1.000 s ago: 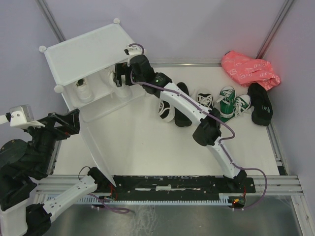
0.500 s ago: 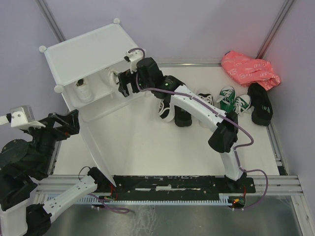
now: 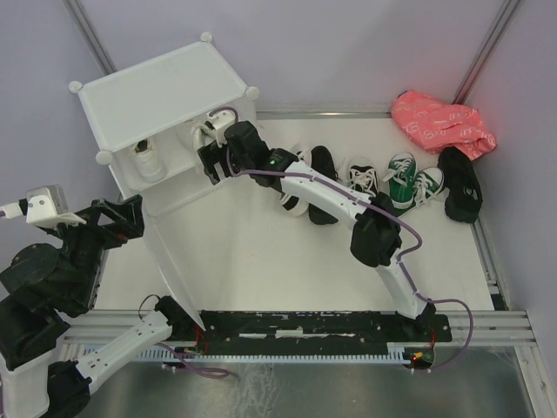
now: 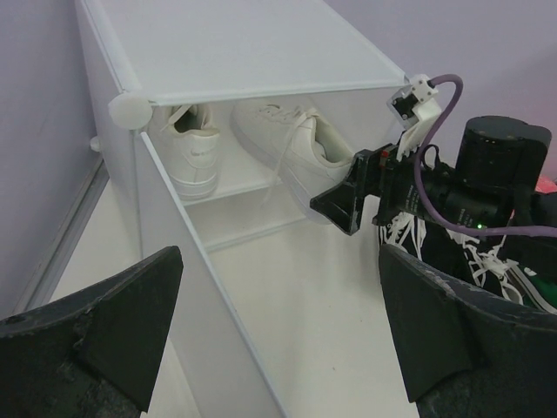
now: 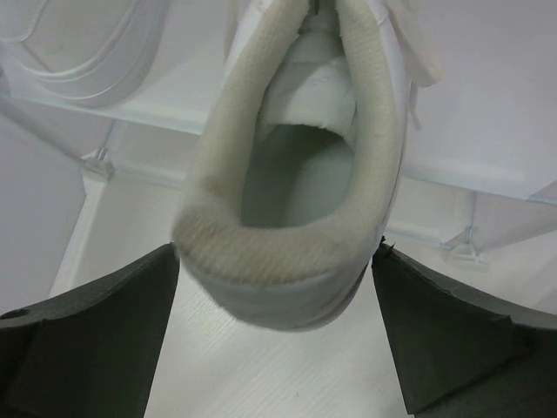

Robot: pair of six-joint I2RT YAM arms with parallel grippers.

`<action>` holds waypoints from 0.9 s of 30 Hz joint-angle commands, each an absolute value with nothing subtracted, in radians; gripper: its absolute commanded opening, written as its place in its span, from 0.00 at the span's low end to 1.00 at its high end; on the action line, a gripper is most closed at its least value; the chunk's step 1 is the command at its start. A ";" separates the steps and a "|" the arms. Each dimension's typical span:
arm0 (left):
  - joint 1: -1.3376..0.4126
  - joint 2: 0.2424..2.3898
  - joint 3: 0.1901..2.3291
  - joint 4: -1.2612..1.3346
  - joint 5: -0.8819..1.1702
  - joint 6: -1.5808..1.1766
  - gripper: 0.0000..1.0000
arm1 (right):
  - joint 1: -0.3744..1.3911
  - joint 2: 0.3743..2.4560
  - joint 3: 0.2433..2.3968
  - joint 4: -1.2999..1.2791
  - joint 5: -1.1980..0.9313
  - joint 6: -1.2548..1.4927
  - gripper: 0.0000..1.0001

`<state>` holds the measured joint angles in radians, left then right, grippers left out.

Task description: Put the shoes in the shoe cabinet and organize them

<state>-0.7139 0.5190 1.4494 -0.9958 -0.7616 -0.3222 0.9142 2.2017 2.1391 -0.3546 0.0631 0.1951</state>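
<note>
Right wrist shows inside the white sneaker [image 5: 287, 252], hidden overhead.

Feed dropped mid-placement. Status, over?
Both open: left fingers empty, right fingers flanking the white sneaker at its heel. Sneaker sits on the cabinet shelf beside its mate. Door open, nothing blocking.

Pale lilac walls [image 3: 348, 43] close in on three sides, plain and bare. Two grey metal poles [image 3: 87, 35] run slanting up the far corners. Down below, a white table [image 3: 261, 261], framed by a silver rail [image 3: 489, 261] on the right and far edges. At the near edge, a black plate [image 3: 322, 324], then dull grey metal [image 3: 287, 387]. Light is soft, even, shadows faint.
</note>
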 commanded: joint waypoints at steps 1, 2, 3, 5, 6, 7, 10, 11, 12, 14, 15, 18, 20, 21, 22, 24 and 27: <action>-0.713 0.551 1.464 -0.992 -0.790 -0.346 1.00 | 0.912 2.280 2.247 -0.284 0.164 0.181 0.99; -0.713 0.553 1.466 -0.993 -0.792 -0.345 1.00 | 0.911 2.291 2.250 -0.273 0.167 0.182 0.99; -0.713 0.555 1.466 -0.993 -0.796 -0.344 1.00 | 0.911 2.301 2.250 -0.261 0.170 0.186 0.99; -0.713 0.557 1.464 -0.993 -0.798 -0.345 1.00 | 0.913 2.318 2.249 -0.230 0.169 0.195 0.99; -0.713 0.558 1.462 -0.994 -0.798 -0.345 1.00 | 0.913 2.326 2.250 -0.221 0.176 0.199 0.99; -0.713 0.559 1.462 -0.995 -0.798 -0.346 1.00 | 0.912 2.333 2.251 -0.213 0.185 0.199 0.99; -0.713 0.564 1.463 -0.997 -0.798 -0.347 1.00 | 0.915 2.341 2.240 -0.169 0.192 0.204 0.95; -0.713 0.565 1.463 -0.998 -0.800 -0.347 1.00 | 0.917 2.342 2.240 -0.156 0.185 0.204 0.92; -0.713 0.566 1.463 -0.998 -0.799 -0.346 1.00 | 0.921 2.343 2.249 -0.148 0.179 0.201 0.88; -0.713 0.567 1.466 -0.997 -0.800 -0.346 1.00 | 0.934 2.349 2.275 -0.146 0.172 0.188 0.83; -0.713 0.568 1.467 -0.999 -0.799 -0.347 1.00 | 0.941 2.351 2.288 -0.145 0.170 0.182 0.82; -0.713 0.565 1.469 -1.002 -0.800 -0.346 1.00 | 0.956 2.370 2.340 -0.145 0.144 0.181 0.78; -0.713 0.560 1.468 -1.003 -0.801 -0.347 1.00 | 0.971 2.390 2.386 -0.154 0.129 0.178 0.77; -0.713 0.556 1.468 -1.005 -0.801 -0.346 1.00 | 0.979 2.402 2.410 -0.160 0.124 0.179 0.77; -0.713 0.553 1.469 -1.007 -0.802 -0.347 1.00 | 0.987 2.415 2.432 -0.162 0.124 0.182 0.76; -0.713 0.549 1.472 -1.013 -0.802 -0.348 1.00 | 1.002 2.442 2.472 -0.157 0.133 0.194 0.76; -0.713 0.547 1.486 -1.030 -0.803 -0.350 1.00 | 1.011 2.486 2.534 -0.146 0.170 0.232 0.76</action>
<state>-0.7139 0.5476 1.4509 -1.0176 -0.7837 -0.3225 0.9688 2.4683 2.4023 -0.2638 0.1749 0.1967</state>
